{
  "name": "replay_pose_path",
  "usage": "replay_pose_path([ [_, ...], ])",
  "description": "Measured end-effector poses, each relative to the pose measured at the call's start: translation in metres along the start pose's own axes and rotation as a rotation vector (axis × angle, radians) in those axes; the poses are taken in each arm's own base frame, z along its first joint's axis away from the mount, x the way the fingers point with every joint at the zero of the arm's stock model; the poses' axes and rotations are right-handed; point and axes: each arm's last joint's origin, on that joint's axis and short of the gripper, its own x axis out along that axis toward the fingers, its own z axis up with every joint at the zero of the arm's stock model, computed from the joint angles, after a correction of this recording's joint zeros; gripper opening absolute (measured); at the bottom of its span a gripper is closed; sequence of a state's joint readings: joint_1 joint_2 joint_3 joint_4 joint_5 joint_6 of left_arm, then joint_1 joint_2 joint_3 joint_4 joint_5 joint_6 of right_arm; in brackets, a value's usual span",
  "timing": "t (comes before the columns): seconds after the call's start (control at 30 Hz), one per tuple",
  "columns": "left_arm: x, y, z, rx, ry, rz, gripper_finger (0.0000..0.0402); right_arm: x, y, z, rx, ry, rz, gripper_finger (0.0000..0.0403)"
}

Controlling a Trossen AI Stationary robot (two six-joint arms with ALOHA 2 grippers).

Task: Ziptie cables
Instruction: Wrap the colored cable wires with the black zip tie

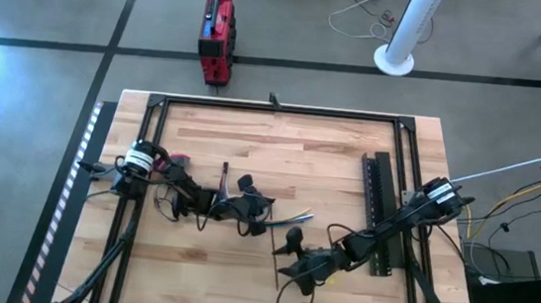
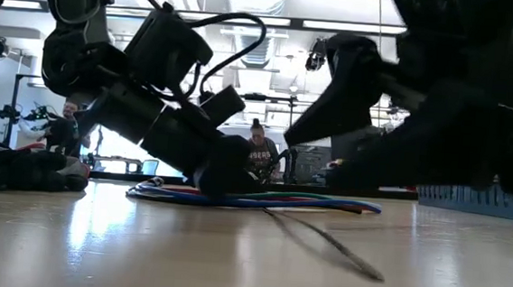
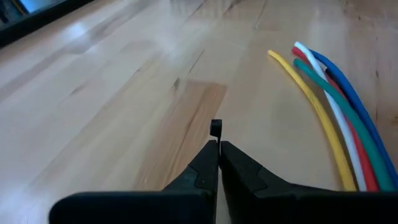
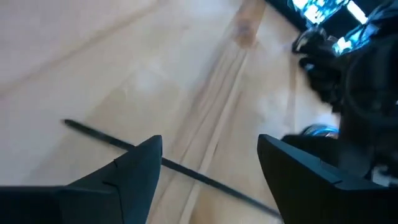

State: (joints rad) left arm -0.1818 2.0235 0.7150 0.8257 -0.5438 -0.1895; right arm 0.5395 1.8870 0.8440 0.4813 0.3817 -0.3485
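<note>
Cables (image 3: pixel 336 112) lie beside the pressed-together left end effector (image 3: pixel 218 155); the ziptie (image 4: pixel 186 168) lies under the spread right end effector (image 4: pixel 211 162).

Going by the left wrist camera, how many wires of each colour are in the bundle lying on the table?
Yellow wire: 1
White wire: 1
Red wire: 1
Green wire: 1
Blue wire: 1
Total: 5

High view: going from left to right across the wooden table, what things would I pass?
left arm's fingers, shut → short bundle of blue, green and yellow cables → long, wide black perforated bar
</note>
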Motion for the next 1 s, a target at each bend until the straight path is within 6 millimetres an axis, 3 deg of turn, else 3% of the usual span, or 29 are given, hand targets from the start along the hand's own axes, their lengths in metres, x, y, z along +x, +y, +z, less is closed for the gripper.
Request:
replay_pose_path([
  [0.43,-0.002,0.003,-0.004,-0.048,0.009,0.026,0.0000,0.006,-0.003,-0.003,0.131,-0.042,0.108,0.0238],
  [0.63,-0.002,0.003,-0.004,-0.054,0.009,0.028,0.0000,0.028,0.016,-0.019,0.172,-0.103,0.136,0.0288],
  [0.8,-0.002,0.003,-0.004,-0.069,0.010,0.029,0.0000,0.037,0.021,-0.020,0.235,-0.121,0.128,0.0342],
  [1.0,-0.002,0.004,-0.005,-0.078,0.009,0.056,0.0000,0.038,0.023,-0.017,0.319,-0.116,0.146,0.0358],
])
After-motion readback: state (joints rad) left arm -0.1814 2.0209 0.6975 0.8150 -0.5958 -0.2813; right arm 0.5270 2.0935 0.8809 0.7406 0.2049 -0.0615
